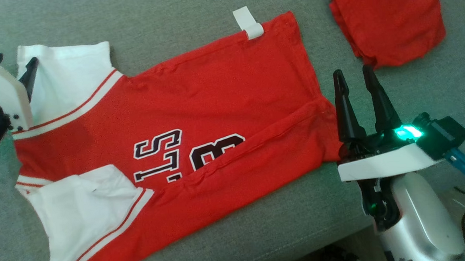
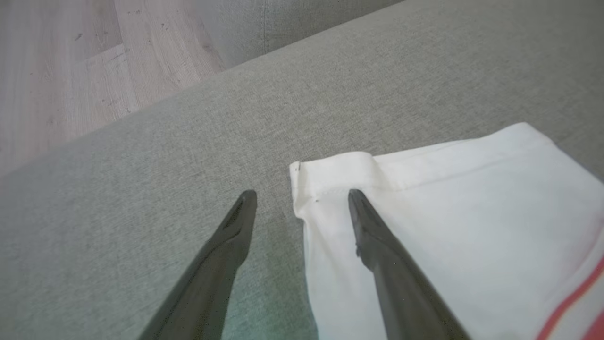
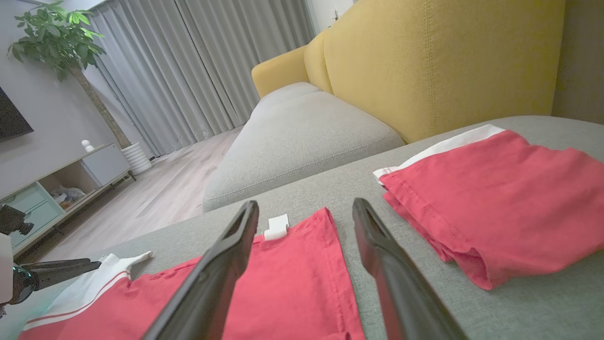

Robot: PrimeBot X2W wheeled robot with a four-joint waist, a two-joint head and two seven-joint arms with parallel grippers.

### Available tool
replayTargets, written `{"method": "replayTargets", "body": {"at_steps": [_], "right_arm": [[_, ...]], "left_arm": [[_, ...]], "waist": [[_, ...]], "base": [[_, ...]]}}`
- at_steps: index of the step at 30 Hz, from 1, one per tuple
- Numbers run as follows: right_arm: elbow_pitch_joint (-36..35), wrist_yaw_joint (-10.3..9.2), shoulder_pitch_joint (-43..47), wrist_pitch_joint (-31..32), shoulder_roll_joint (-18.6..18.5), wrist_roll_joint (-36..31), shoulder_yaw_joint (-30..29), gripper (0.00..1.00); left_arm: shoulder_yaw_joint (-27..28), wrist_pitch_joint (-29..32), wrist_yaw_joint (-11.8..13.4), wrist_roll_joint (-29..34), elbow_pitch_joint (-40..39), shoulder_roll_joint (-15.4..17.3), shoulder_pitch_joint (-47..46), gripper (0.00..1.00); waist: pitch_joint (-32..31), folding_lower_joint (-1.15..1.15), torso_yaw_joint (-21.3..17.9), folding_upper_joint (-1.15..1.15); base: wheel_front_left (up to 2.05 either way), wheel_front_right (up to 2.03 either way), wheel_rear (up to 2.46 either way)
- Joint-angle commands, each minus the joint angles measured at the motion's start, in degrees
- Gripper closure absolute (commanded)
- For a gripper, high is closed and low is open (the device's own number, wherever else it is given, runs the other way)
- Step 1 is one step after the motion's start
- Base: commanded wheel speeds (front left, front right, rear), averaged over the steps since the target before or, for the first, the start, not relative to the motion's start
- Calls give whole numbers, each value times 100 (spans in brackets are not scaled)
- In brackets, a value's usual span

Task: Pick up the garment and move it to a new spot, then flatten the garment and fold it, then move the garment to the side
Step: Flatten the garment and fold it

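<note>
The red shirt [image 1: 200, 120] lies spread on the grey cushion [image 1: 170, 14], its near edge folded up over part of the black lettering; the left claw [image 1: 16, 61] stands apart at the corner of a white sleeve [image 2: 448, 212], 1 finger over the cloth, 1 over the cushion; the right claw [image 1: 353, 73], its 2 fingers apart, sits just beside the shirt's hem; another folded red garment [image 1: 388, 19] lies near.

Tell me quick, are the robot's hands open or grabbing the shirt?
Left gripper: open, holding nothing, one finger over the white sleeve.
Right gripper: open, holding nothing.
</note>
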Motion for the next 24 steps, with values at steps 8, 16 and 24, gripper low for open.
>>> {"method": "replayTargets", "body": {"at_steps": [8, 16, 24], "right_arm": [[-294, 37, -110, -53, -19, 68, 110, 0], [-232, 37, -130, -53, -19, -10, 39, 0], [-38, 37, -184, -53, -19, -485, -102, 0]], "left_arm": [[-184, 188, 12, -467, 189, 416, -482, 0], [-640, 331, 11, -973, -7, 444, -565, 100], [-751, -822, 11, -894, -118, 220, -589, 100]], "waist": [[150, -1, -136, 0], [108, -1, -27, 0], [-293, -1, 372, 0]], "base": [[0, 0, 0], [0, 0, 0], [0, 0, 0]]}}
